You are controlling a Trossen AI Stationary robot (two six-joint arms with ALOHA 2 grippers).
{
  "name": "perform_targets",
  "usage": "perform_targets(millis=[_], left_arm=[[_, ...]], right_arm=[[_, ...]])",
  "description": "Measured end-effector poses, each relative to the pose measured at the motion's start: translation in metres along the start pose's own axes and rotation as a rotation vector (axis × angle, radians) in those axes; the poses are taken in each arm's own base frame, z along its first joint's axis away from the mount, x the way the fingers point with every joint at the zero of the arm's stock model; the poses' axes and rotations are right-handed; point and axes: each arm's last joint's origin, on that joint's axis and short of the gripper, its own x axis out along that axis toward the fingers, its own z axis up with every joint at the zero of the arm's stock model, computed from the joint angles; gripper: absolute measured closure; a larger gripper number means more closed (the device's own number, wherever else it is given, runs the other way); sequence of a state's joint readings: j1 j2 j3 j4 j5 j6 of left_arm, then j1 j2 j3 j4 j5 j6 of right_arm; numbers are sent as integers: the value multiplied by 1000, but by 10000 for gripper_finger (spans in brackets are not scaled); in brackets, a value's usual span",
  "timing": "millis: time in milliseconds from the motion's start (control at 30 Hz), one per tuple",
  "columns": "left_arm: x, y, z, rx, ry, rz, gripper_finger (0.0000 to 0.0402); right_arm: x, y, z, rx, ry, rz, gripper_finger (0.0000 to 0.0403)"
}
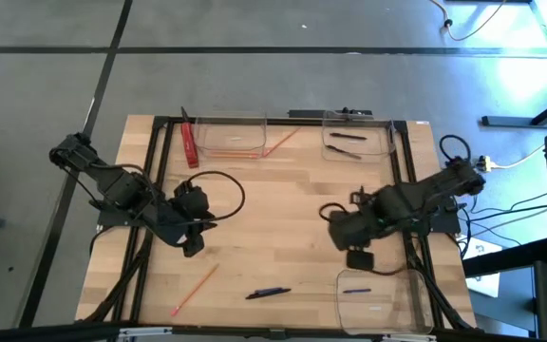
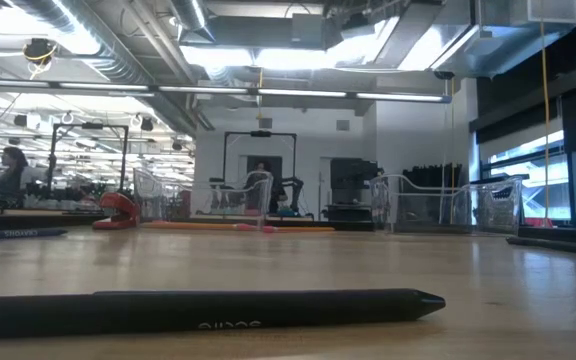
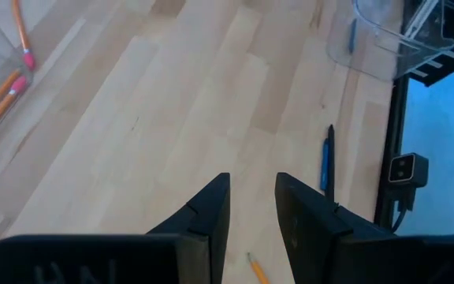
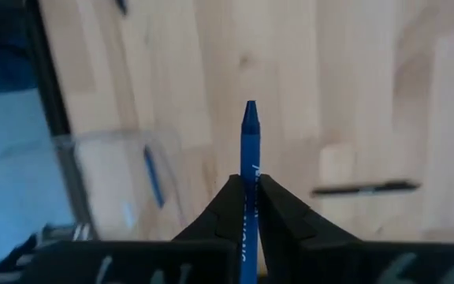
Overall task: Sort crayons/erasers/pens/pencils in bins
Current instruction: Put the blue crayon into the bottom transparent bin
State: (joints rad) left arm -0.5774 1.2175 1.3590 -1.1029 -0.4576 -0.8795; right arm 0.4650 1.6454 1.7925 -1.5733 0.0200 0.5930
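Your table (image 1: 283, 218) pale smooth wood planks, bins (image 1: 231, 138) clear glossy plastic, gripper fingers (image 3: 211, 217) matt black, blue crayon (image 4: 249, 150) paper-wrapped.

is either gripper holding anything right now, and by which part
The right gripper pinches a blue crayon by its lower shaft, pointed tip sticking out ahead. The left gripper holds nothing, its fingers apart over bare wood.

Honestly nothing's really reading clearly here: the black pen (image 2: 203, 309) is showing some upside-down lettering, and the blue crayon (image 4: 248, 158) is carrying print too blurry to make out.
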Motion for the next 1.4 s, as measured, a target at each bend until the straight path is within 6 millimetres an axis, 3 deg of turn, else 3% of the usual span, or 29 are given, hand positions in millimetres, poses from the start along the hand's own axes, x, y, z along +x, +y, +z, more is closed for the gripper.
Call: perform_targets(millis=[333,733,1100,1400], left_arm=[[0,0,0,1,-1,2,305],[0,-2,1,-9,-15,-15,305],[0,-4,3,-20,-30,-33,305],[0,-4,3,-24,-22,-49,305]], right_arm=[[7,27,-55,62,140,100,375],[57,73,-75,9,161,321,375],[113,74,-84,-8,188,376,375],[145,63,-95,-4,239,348,375]])
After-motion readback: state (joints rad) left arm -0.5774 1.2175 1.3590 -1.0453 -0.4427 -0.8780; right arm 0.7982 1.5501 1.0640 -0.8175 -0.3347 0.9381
